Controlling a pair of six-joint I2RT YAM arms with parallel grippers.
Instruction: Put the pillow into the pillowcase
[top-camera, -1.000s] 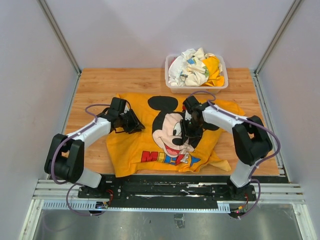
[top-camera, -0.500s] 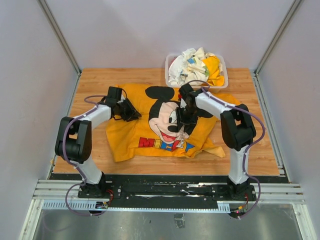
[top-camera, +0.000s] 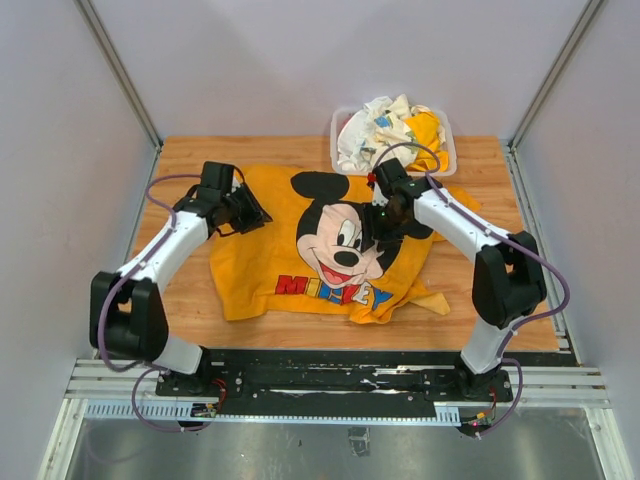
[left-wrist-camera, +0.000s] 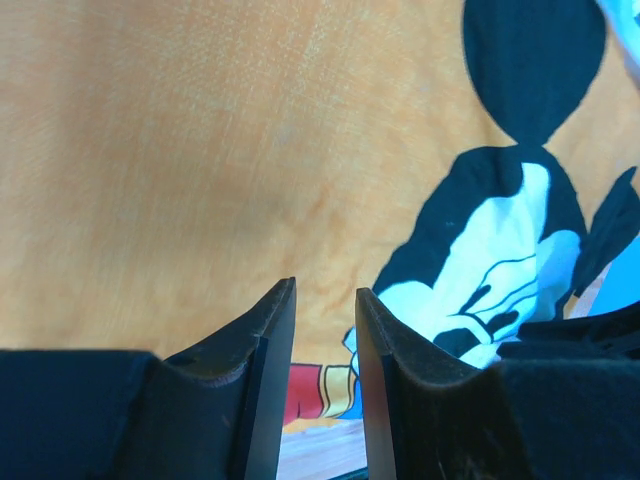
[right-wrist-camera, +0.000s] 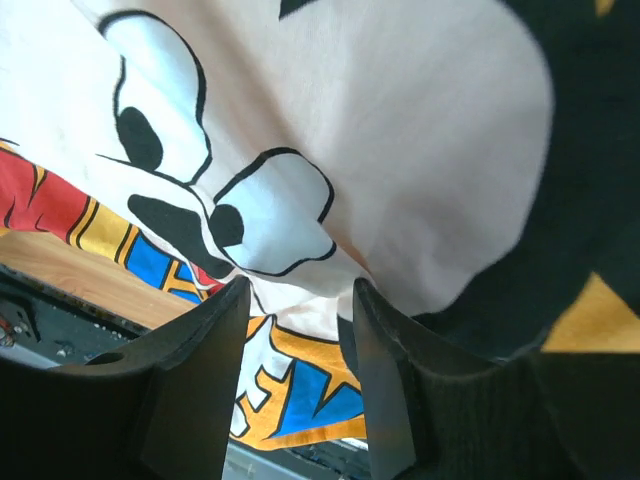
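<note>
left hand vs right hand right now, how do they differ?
Left hand sits at the plain orange left edge of the pillowcase; right hand is over the Mickey face print. Left hand's finger gap is narrow; right hand's is wider. Both are raised over the pillowcase; whether either grips it is unclear.

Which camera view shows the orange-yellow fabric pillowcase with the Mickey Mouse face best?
The top external view: the whole orange-yellow fabric pillowcase shows, with face and letters. The left wrist view gives only plain orange cloth and part of the face; the right wrist view only the face close up and some letters.
</note>
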